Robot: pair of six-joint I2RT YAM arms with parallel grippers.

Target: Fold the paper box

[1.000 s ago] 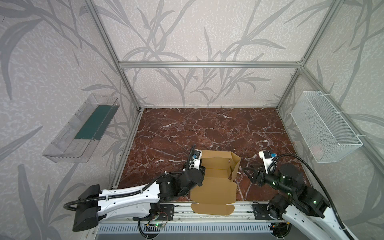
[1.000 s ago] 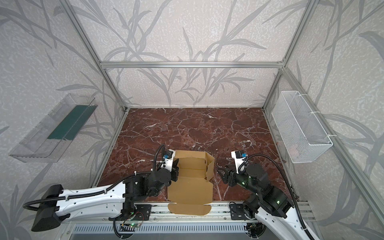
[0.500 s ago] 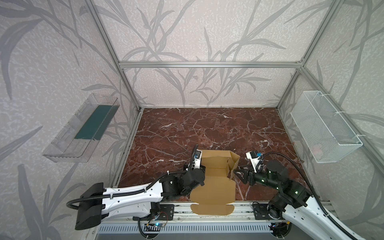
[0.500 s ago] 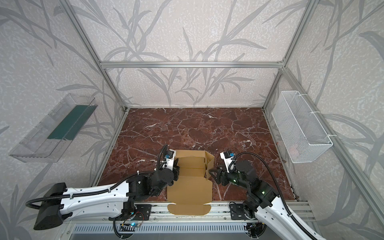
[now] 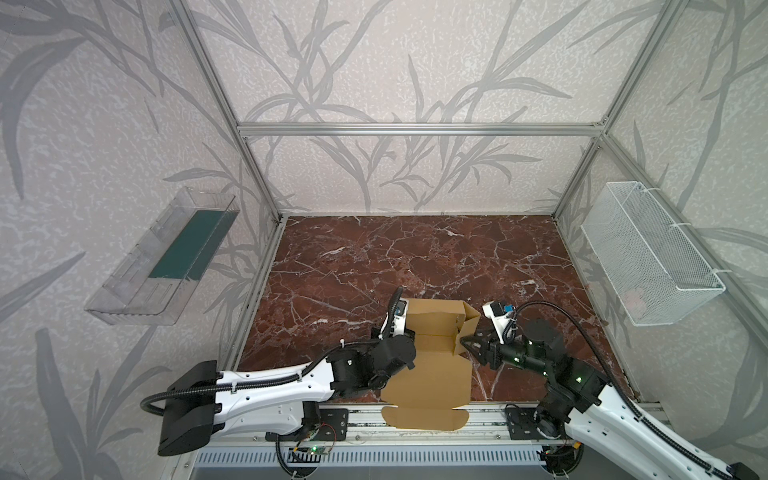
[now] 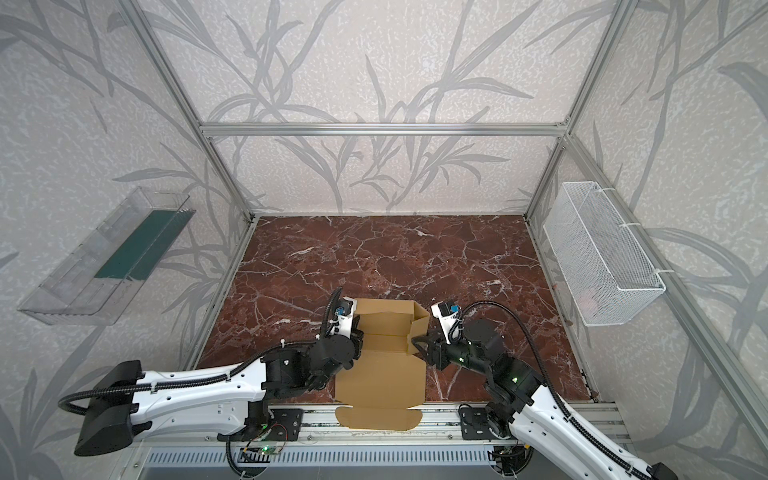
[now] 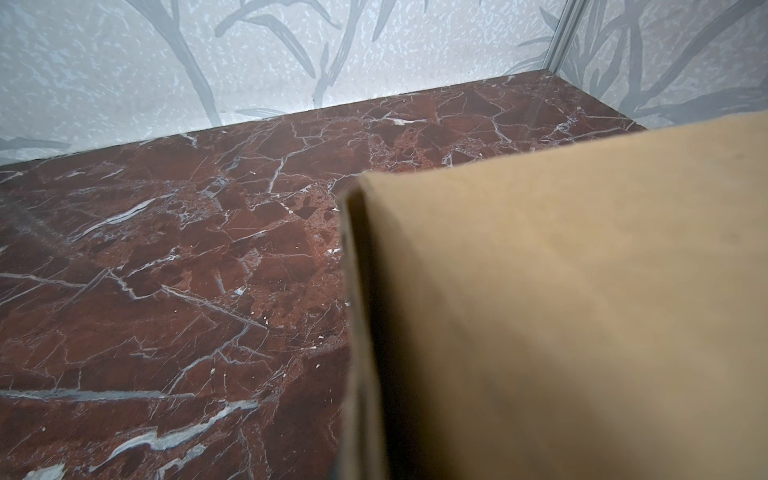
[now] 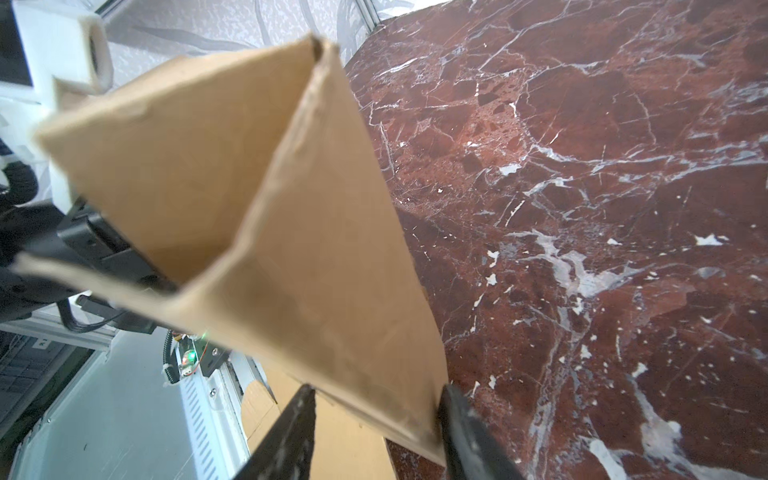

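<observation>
The paper box (image 5: pixel 428 374) sits at the counter's (image 5: pixel 374 257) front edge; left gripper (image 5: pixel 408 332) clenched, apparently on its left wall; right gripper (image 8: pixel 378 390) parted astride the right wall's edge; open marble behind.

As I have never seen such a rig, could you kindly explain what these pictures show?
Two robot arms, the left arm and the right arm, work at a marble table. Both top views look down on the whole scene from overhead. Each wrist view comes from a camera on one arm. A half-folded cardboard box lies near the table's front edge. The left tool appears shut on the box's left wall. The right tool stands open astride the right wall.
</observation>
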